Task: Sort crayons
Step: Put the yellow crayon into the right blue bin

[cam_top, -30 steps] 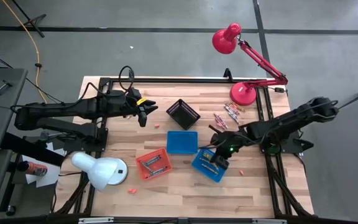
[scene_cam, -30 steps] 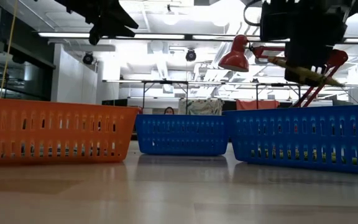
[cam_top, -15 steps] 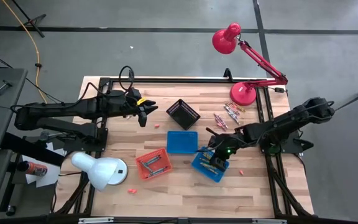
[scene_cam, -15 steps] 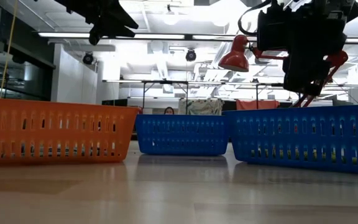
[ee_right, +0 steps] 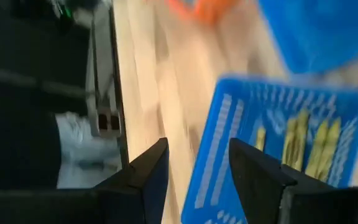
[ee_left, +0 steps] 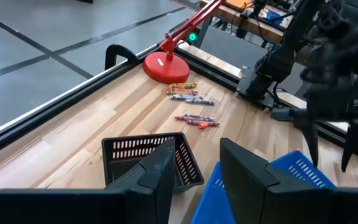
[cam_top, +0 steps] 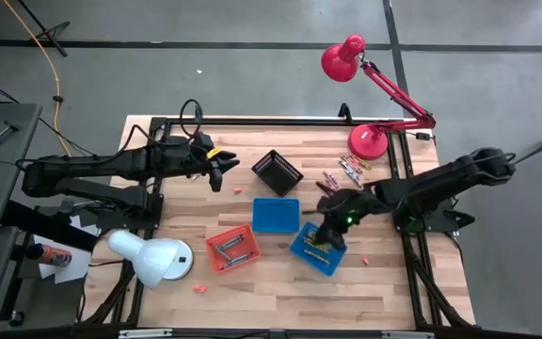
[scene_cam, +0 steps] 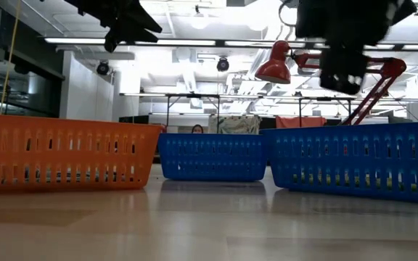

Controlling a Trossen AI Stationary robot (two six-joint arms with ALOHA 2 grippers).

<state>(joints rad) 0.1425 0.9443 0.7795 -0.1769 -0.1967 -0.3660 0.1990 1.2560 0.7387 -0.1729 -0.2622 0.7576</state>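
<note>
Right wrist view: crayons [ee_right: 297, 140] lie beyond open right pincer [ee_right: 194, 165].

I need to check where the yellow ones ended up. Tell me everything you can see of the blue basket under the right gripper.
The blue basket is a small square plastic mesh tray with slotted walls, sitting flat but turned askew on the wooden table. Several yellowish crayons lie side by side inside. The right gripper hovers just above, open, empty, not touching it.

Your right gripper [cam_top: 326, 229] above the blue basket [cam_top: 314, 250] of crayons [cam_top: 318, 250], left gripper [cam_top: 222, 168] waiting near the black basket [cam_top: 278, 172], loose crayons [cam_top: 344, 173] by the red lamp [cam_top: 369, 141].
</note>
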